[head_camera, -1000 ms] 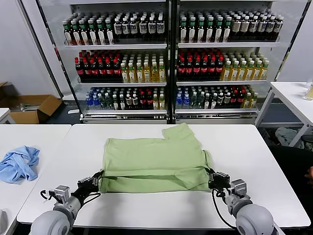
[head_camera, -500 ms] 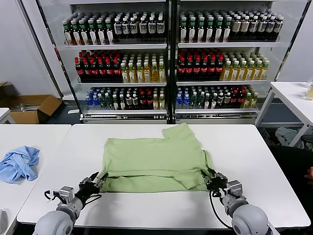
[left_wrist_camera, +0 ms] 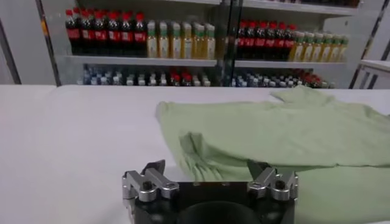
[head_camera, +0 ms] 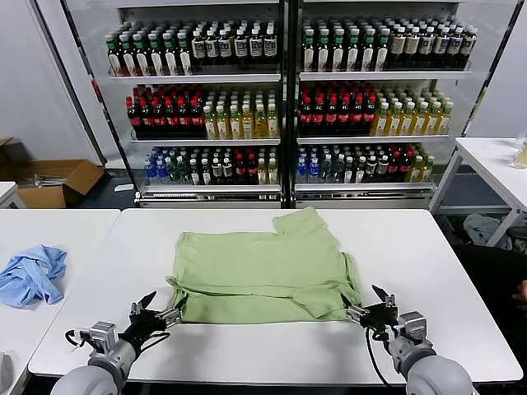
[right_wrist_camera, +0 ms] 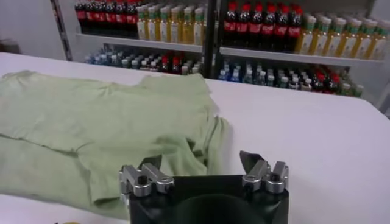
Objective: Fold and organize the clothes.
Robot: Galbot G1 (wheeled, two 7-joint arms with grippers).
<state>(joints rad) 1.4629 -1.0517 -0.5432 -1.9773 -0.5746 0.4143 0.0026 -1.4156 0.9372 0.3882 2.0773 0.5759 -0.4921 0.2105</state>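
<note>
Backing both sets of jaws, left gripper (head_camera: 154,310) and right gripper (head_camera: 372,308), spread wide and empty, off the green shirt (head_camera: 259,276) near the table's (head_camera: 461,329) front edge; pull straight, don't snag the fold.

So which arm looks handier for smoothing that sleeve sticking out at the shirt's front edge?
Probably the right gripper: it sits open beside the sleeve of the shirt. The left gripper is open at the opposite corner.

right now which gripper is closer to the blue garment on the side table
Left. The left gripper sits open at the near-left corner of the green shirt, on the side of the blue garment. The right gripper is open at the shirt's opposite corner, much farther away.
</note>
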